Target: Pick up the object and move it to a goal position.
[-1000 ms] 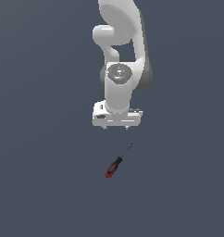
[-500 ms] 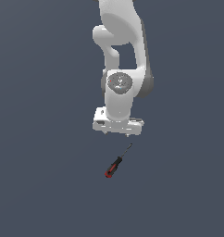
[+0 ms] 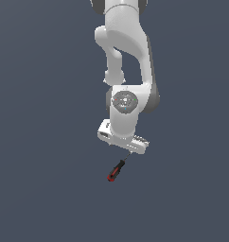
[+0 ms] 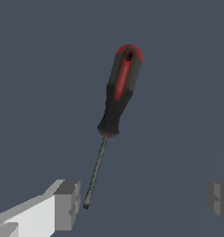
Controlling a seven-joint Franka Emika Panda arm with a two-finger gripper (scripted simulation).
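Plainly the tool (image 4: 141, 203) gapes wide, empty, near the screwdriver (image 4: 117, 97)

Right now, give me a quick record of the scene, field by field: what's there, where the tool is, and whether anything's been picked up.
object: screwdriver, red-and-black handle, thin dark shaft
object state: lying flat on the grey surface, not held
tool: open, fingers wide apart
tool position: above the shaft tip end, nothing between the fingers
contact: none visible
task stage: approach, grasp not yet made
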